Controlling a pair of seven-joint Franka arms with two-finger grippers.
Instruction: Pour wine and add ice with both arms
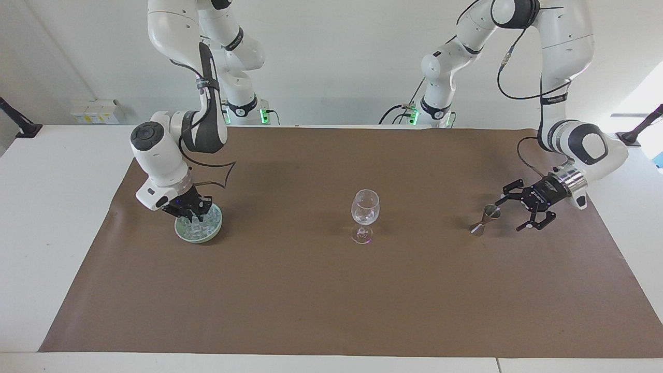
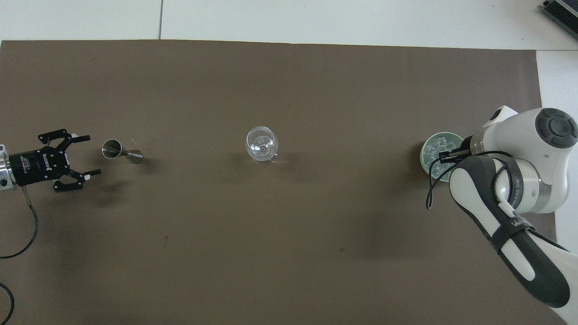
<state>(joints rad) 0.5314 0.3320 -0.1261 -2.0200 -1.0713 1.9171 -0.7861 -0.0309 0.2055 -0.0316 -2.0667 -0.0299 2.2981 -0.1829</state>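
Note:
A clear wine glass [image 1: 365,207] [image 2: 262,144] stands upright mid-mat. I cannot make out any wine in it. A small metal jigger [image 1: 485,218] [image 2: 118,151] stands alone toward the left arm's end. My left gripper [image 1: 510,215] [image 2: 92,155] hangs open just beside the jigger, clear of it, with nothing held. A green bowl [image 1: 208,239] [image 2: 424,153] toward the right arm's end holds the ice [image 1: 205,226] [image 2: 437,145]. My right gripper [image 1: 194,213] [image 2: 445,155] points down into that heap, its fingertips drawn together among the cubes.
A brown mat [image 1: 311,290] covers most of the white table [image 1: 52,207]. Small white boxes [image 1: 96,111] sit at the table's robot-side edge near the right arm. Black clamps [image 1: 20,124] stand at both ends.

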